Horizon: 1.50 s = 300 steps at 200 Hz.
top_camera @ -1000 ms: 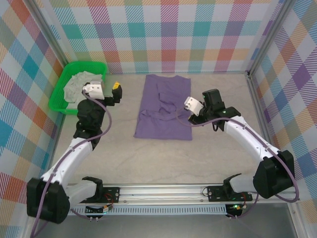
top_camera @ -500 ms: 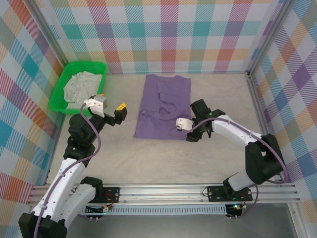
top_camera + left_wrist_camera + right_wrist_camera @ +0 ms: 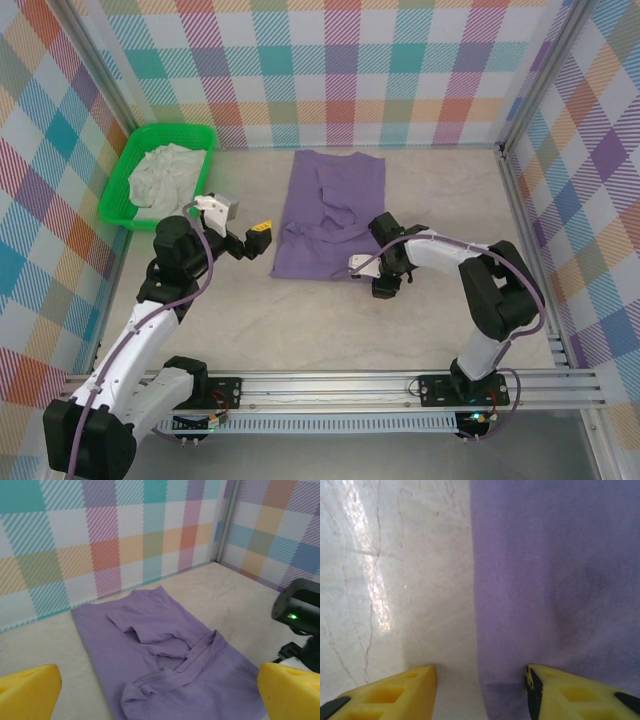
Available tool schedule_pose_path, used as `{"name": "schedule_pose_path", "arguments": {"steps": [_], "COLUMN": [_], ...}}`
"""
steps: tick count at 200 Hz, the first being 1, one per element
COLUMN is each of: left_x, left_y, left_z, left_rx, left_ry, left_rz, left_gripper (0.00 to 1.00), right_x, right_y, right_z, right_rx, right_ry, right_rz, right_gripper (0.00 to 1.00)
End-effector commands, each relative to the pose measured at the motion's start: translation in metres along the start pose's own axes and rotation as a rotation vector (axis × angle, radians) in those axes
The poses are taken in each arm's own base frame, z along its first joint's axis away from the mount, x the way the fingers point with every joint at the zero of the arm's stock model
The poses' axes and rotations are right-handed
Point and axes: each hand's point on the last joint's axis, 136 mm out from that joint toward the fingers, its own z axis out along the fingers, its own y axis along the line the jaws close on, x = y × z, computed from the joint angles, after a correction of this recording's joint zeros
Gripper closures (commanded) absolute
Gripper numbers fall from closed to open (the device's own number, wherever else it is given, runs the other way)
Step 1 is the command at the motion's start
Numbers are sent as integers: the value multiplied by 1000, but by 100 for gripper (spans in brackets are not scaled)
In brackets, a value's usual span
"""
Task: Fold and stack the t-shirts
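Purple tee (image 3: 330, 215) lies spread out mid-surface, closer to the far edge. Off-white tee (image 3: 165, 172) is bunched in the green basket (image 3: 178, 128) at the far left corner. Your left arm (image 3: 172, 262) hovers beside the purple one w/ jaws wide open. Right arm (image 3: 440, 248): jaws apart, straddling its near-right hem, nothing gripped.

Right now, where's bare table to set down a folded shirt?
Widest: the table between the near hem of the lavender t-shirt and the base rail. Also right of it, toward the side wall. Crowded: the right fingers straddle its near right edge; the left fingers hover between it and the basket holding the off-white t-shirt.
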Motion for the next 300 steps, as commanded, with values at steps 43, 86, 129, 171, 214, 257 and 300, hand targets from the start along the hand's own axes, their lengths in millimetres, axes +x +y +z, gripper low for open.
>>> {"name": "schedule_pose_path", "arguments": {"steps": [43,86,129,171,214,257,300], "left_x": [12,91,162,210,229,232,259], "left_y": [-50,-42,-34,-40,-24,-16,-12], "left_z": [5,-3,4,16,38,60,66], "left_rx": [268,253,261,300,260,254,302], "left_ry": [461,783,931,962,979,968,1059], "left_rz": [158,431,618,751,851,873,871], "left_gripper": [0,0,0,0,11,17,22], "right_x": [-2,-11,-14,-16,-16,-13,-12], "right_y": [-8,-11,-9,-4,0,3,5], "right_z": [17,24,29,28,29,33,34], "right_rx": [1,-8,-31,-37,-50,-60,-68], "right_ry": [12,-24,-39,-69,-77,-71,-67], "right_rz": [19,53,79,75,74,76,72], "right_gripper": [70,97,100,100,100,100,100]}}
